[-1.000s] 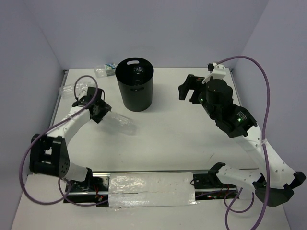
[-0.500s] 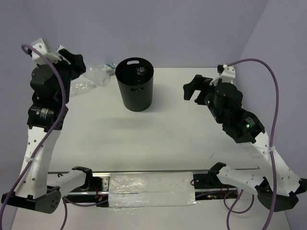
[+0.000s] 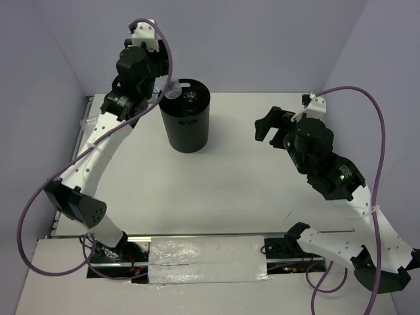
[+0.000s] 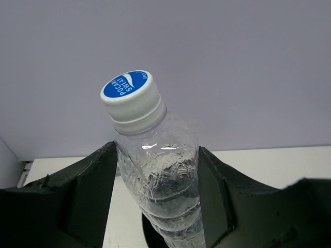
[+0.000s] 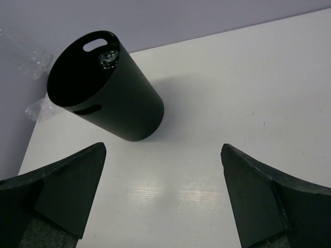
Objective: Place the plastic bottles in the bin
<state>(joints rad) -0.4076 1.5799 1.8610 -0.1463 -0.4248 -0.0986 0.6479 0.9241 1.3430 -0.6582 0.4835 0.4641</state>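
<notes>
My left gripper (image 3: 162,87) is raised high at the left rim of the black bin (image 3: 186,128) and is shut on a clear crinkled plastic bottle (image 4: 160,175). The bottle's white cap with a blue top (image 4: 130,98) points up past the fingers. The bin's dark rim shows just below the bottle in the left wrist view. Another bottle (image 5: 107,58) lies inside the bin (image 5: 114,101). Two more clear bottles (image 5: 28,59) lie on the table behind and left of the bin. My right gripper (image 5: 163,191) hangs open over bare table, right of the bin.
Purple walls close the table at the back and on both sides. The left arm's links and purple cable (image 3: 33,197) arch over the table's left side. A taped strip (image 3: 207,259) runs along the near edge between the arm bases.
The left arm has swung up from low over the left of the table to the bin's left rim, carrying the bottle. The right arm has drifted slightly right.
</notes>
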